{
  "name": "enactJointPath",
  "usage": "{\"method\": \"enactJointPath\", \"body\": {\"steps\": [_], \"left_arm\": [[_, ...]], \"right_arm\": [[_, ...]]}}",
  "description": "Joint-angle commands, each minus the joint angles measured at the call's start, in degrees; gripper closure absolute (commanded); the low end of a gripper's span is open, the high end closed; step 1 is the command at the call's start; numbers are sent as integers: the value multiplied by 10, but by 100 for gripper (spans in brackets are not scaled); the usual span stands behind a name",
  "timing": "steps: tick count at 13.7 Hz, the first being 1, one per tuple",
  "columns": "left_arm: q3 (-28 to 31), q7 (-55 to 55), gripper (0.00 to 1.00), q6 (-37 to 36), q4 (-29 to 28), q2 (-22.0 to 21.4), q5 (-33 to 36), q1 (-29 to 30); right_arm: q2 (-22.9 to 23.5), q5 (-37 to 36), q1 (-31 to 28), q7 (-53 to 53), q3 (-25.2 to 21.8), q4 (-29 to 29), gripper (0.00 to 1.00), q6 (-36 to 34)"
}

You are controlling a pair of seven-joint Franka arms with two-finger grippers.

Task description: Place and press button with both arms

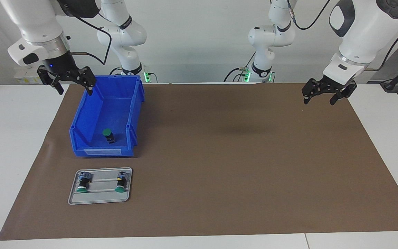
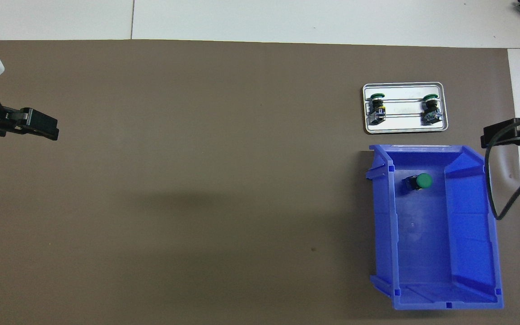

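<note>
One green-capped button (image 1: 107,134) (image 2: 420,181) lies alone in the blue bin (image 1: 81,124) (image 2: 467,253). Two more buttons (image 1: 82,184) (image 1: 120,183) lie on their sides on a small grey tray (image 1: 98,200) (image 2: 404,129), which sits farther from the robots than the bin. My right gripper (image 1: 75,88) (image 2: 497,135) hangs open and empty in the air at the bin's edge toward the right arm's end. At the left arm's end of the table my left gripper (image 1: 319,100) (image 2: 39,124) waits above the brown mat, open and holding nothing.
A brown mat (image 1: 219,155) covers most of the white table. The bin's tall walls stand around the lone button. A black cable (image 2: 494,189) loops down from the right arm beside the bin.
</note>
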Motion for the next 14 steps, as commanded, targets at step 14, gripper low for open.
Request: {"method": "enactJointPath", "body": {"steps": [14], "left_arm": [[-1, -4, 0, 5, -18, -16, 10, 0]], "right_arm": [[-9, 4, -3, -14, 3, -10, 0, -3]]}}
